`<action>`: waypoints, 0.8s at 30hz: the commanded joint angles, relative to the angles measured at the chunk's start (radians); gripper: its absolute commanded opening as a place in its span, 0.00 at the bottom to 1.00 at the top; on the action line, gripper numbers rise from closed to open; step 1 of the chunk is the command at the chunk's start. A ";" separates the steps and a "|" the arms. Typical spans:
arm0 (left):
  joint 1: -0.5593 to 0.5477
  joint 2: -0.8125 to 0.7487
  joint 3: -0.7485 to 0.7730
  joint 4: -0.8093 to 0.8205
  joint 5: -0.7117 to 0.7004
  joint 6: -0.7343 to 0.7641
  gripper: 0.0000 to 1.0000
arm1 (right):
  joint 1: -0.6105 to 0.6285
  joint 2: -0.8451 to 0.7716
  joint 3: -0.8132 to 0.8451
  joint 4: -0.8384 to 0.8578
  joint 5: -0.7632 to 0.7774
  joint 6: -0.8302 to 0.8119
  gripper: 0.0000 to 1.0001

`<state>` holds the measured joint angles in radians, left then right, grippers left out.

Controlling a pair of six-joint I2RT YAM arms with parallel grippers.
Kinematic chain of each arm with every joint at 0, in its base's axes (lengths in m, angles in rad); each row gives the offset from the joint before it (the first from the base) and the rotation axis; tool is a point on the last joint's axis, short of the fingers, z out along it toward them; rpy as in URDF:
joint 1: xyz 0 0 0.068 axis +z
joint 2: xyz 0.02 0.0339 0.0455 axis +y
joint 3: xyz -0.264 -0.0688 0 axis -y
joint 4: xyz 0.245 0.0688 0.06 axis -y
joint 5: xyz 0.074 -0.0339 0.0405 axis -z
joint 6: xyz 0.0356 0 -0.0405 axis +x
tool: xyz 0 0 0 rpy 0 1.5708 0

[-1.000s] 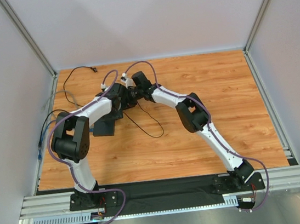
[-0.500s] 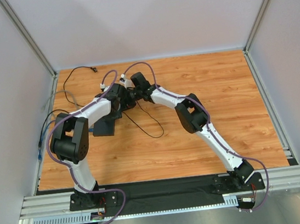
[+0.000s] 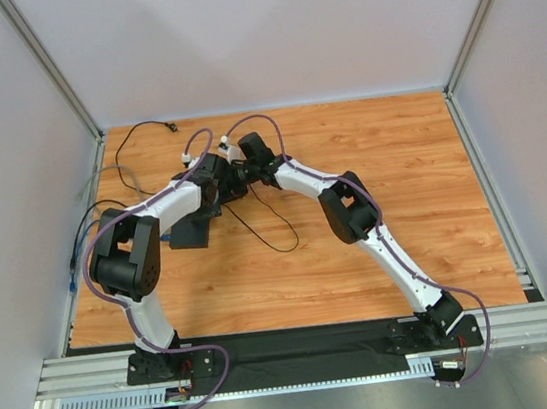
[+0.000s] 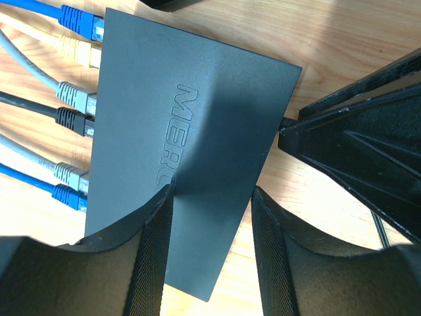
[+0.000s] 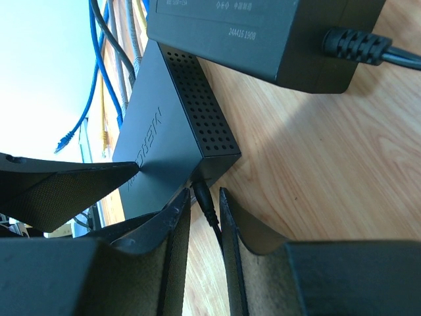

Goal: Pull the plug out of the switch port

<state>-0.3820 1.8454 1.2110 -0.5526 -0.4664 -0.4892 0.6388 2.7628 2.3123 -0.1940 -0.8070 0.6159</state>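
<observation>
switch [image 4: 191, 131] flat on the wood table [image 5: 316, 164]; plug [image 5: 205, 203] seated in the switch port [image 5: 195, 179] at its corner. right gripper [image 5: 204, 196] narrowed around the plug, contact not discernible. left gripper [image 4: 212, 192] spread over the switch top. network cables [image 4: 66, 99] enter the opposite edge.

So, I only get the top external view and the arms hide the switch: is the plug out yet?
Observer: No. The right wrist view shows the plug seated in the switch port.
Operator: Is the right tool on it?
Observer: Its fingers flank the plug closely. I cannot tell whether they pinch it.
Operator: And the left tool?
Observer: It is open, over the top face of the switch. I cannot tell whether it touches.
</observation>
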 commanded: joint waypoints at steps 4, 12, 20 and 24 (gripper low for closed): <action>0.028 0.020 -0.044 0.025 0.080 -0.051 0.52 | -0.001 0.041 0.024 0.025 -0.024 0.042 0.26; 0.035 0.034 -0.031 0.019 0.080 -0.058 0.49 | -0.016 0.044 0.003 0.068 -0.040 0.084 0.20; 0.043 0.069 0.044 -0.013 0.069 -0.054 0.51 | -0.022 0.044 -0.004 0.084 -0.054 0.105 0.19; 0.054 0.086 0.081 -0.026 0.071 -0.049 0.52 | -0.022 0.044 -0.004 0.088 -0.055 0.107 0.19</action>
<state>-0.3626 1.8729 1.2648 -0.6052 -0.4377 -0.4923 0.6247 2.7907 2.3085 -0.1131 -0.8501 0.7074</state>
